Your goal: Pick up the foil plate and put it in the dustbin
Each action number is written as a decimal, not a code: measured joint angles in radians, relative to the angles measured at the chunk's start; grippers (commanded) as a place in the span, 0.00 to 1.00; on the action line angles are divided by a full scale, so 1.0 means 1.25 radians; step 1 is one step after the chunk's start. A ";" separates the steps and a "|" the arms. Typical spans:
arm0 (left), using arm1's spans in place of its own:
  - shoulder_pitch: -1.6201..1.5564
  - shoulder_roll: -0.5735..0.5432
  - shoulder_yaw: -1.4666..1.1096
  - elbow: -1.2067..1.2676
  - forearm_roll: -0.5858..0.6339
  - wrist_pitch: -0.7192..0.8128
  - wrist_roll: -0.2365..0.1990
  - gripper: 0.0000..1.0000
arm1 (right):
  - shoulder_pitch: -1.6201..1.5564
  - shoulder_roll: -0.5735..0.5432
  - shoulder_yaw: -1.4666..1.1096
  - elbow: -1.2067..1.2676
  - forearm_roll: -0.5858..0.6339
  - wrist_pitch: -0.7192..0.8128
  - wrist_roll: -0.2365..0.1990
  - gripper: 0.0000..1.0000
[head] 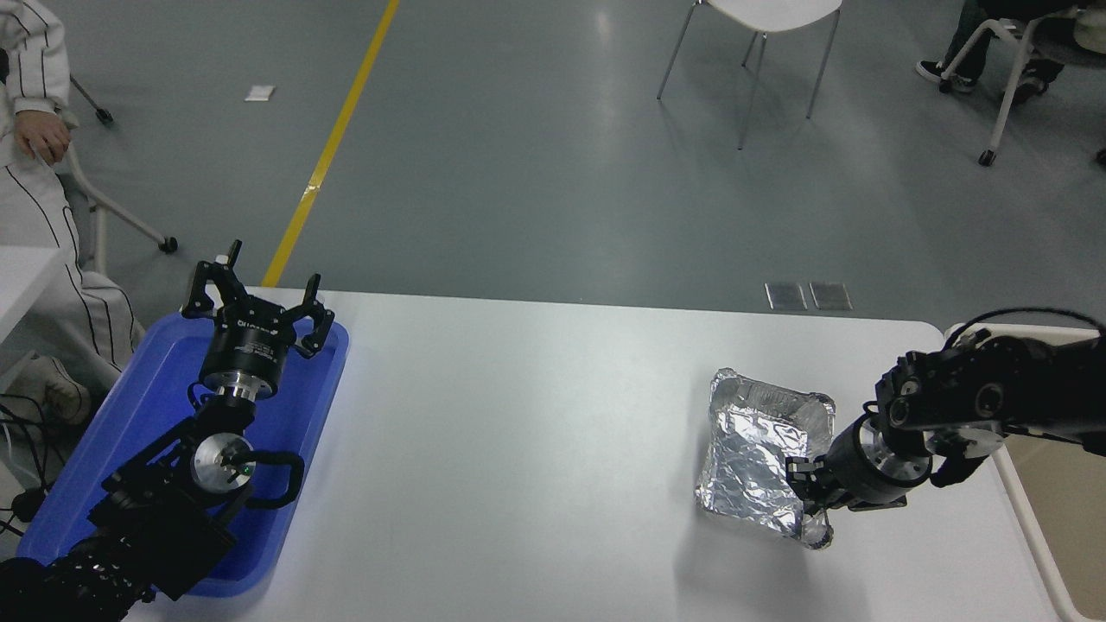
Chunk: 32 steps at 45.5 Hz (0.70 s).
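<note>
While the foil plate point(760, 449) is pinched by the right gripper point(808, 488) fingers and tilted off the tabletop point(518, 432), placing in the dustbin point(1028, 510) at right remains undone.

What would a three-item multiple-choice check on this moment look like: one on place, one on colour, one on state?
1. Where is the dustbin?
A. Off the white table's right edge
B. On the blue tray
C. At the table's far side

2. What colour is the tray under the parked left gripper?
A. Red
B. Blue
C. Green

3. What state is the foil plate in?
A. Flat on the table
B. In the dustbin
C. Tilted, gripped by the right gripper

Key: 1 A, its rim borders the table's right side. 2 B, plainly blue. 3 C, its shadow falls apart from it.
</note>
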 measured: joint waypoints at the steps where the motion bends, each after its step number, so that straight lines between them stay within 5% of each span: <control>1: 0.000 0.000 0.000 0.000 0.000 0.000 0.000 1.00 | 0.014 -0.007 0.000 0.011 -0.005 0.007 0.000 0.00; 32: 0.000 0.000 0.000 0.001 0.000 0.000 0.000 1.00 | 0.453 -0.162 -0.056 0.134 -0.047 0.275 0.001 0.00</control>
